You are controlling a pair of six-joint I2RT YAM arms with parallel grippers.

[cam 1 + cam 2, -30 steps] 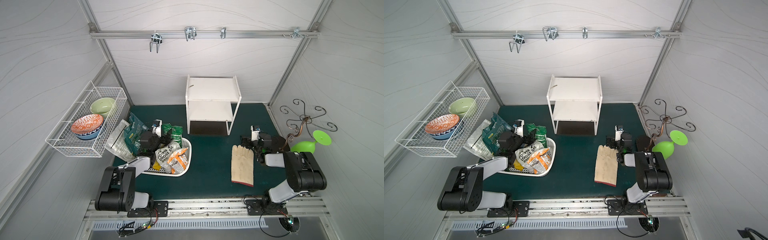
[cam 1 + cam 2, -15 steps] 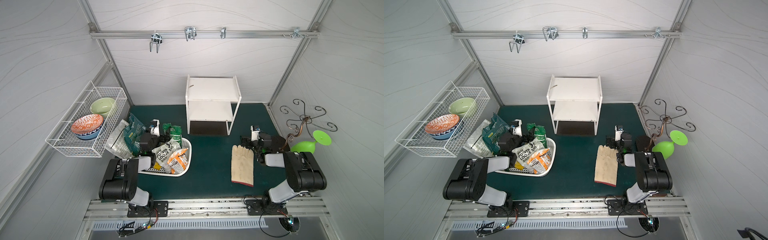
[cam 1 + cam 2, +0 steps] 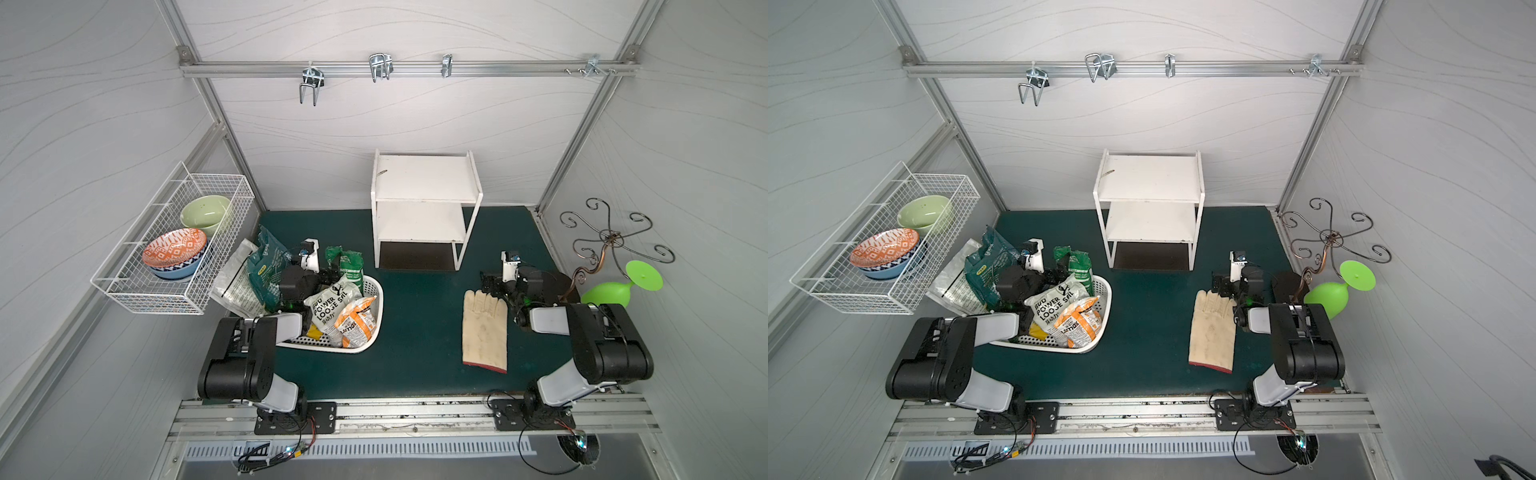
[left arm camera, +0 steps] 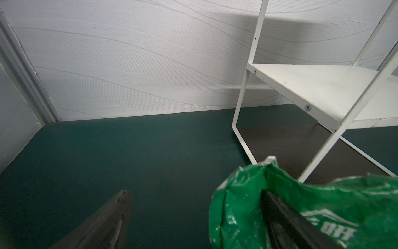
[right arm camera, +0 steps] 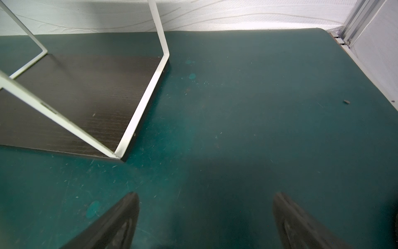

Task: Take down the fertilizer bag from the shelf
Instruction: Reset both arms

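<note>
While both shelf [image 3: 424, 183] boards sit bare at the mat's back edge, the green fertilizer bag [image 3: 348, 266] leans at the perforated basket's [image 3: 365, 345] back rim, one spread left gripper [image 4: 193, 217] finger [image 4: 284, 217] against it. Right gripper [image 5: 204, 215] spread too, holding nothing.

Two robot arms, the left arm [image 3: 249, 353] and the right arm [image 3: 598, 353], had bulky black joint housings and pale grey link sections. Each stood on a black, screwed base plate on the aluminium rail [image 3: 395, 415], trailing thin black cables below it.
</note>
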